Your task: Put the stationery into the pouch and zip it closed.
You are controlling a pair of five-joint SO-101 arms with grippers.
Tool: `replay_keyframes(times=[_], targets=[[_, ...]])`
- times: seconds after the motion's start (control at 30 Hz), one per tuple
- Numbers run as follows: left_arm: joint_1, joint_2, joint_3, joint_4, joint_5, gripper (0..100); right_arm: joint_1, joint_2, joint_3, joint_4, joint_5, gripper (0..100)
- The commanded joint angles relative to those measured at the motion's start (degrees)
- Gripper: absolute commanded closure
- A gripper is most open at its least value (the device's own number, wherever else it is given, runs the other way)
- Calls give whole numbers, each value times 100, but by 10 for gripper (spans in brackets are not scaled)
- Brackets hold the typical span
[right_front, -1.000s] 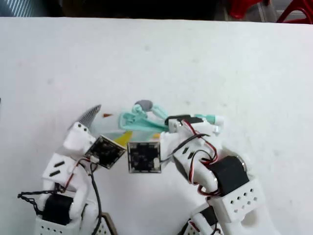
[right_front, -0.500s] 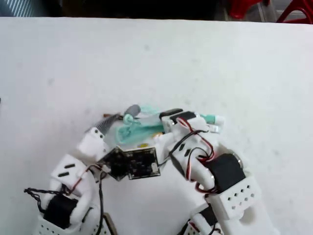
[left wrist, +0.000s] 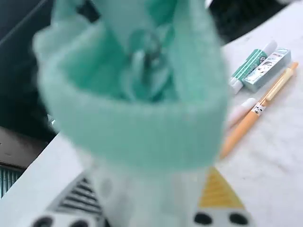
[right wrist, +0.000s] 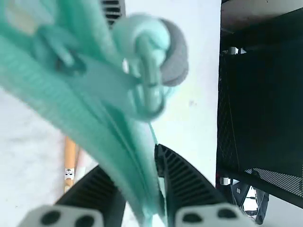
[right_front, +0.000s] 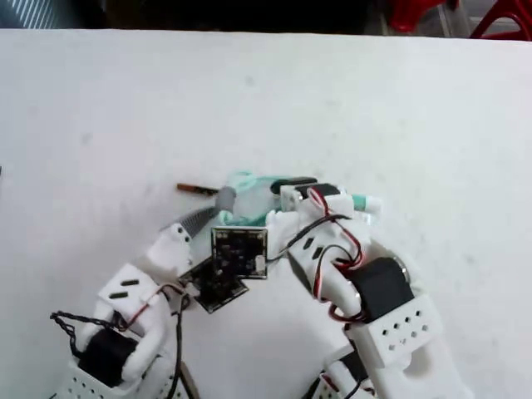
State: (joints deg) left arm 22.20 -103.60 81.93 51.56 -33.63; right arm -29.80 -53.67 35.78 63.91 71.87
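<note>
A teal-edged clear pouch [right_front: 249, 188] lies bunched between my two grippers. The left gripper [right_front: 218, 209] is open around the pouch's near end, and the left wrist view shows the teal band [left wrist: 142, 127] and metal zip pull [left wrist: 147, 47] close above its striped finger [left wrist: 71, 203]. On the other end, the right gripper [right_front: 291, 188] is shut, its black fingers [right wrist: 184, 184] pinching the teal zip edge [right wrist: 94, 109]. A grey ball [right wrist: 173, 47] hangs on the pull. An orange pencil [left wrist: 258, 111], a white pen [left wrist: 239, 111], a green tube [left wrist: 251, 64] and an eraser [left wrist: 267, 68] lie on the table.
The white table [right_front: 374, 100] stretches open toward its far edge. A dark brown pen end [right_front: 195, 189] sticks out beside the pouch and a teal pen tip [right_front: 366, 201] pokes out behind the right arm. Dark furniture and a red chair [right_front: 416, 12] stand beyond the table.
The left arm has swung right toward the right gripper, bunching the pouch between them. More of the brown pen came into sight. The right arm has barely moved.
</note>
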Motion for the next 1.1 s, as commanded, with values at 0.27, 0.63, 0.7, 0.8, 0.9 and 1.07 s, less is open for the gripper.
replay_keyframes(times=[0.27,0.63,0.7,0.8,0.9,1.07], targets=[[-497,-84,-598,-53,-35,976,523,-92,-35,-180,-870,635],[-400,-84,-352,-141,-114,977,585,-1103,-1969,110,-2154,793],[-453,-84,-264,-193,-387,978,655,-1059,-2251,145,-2620,865],[-848,-84,-220,-818,-1090,979,875,-857,-2532,127,-3244,992],[-1279,-84,-167,-1574,-1354,979,875,-549,-2760,207,-3710,955],[-1332,-84,396,-1916,-2224,979,479,497,-3349,602,-4519,982]])
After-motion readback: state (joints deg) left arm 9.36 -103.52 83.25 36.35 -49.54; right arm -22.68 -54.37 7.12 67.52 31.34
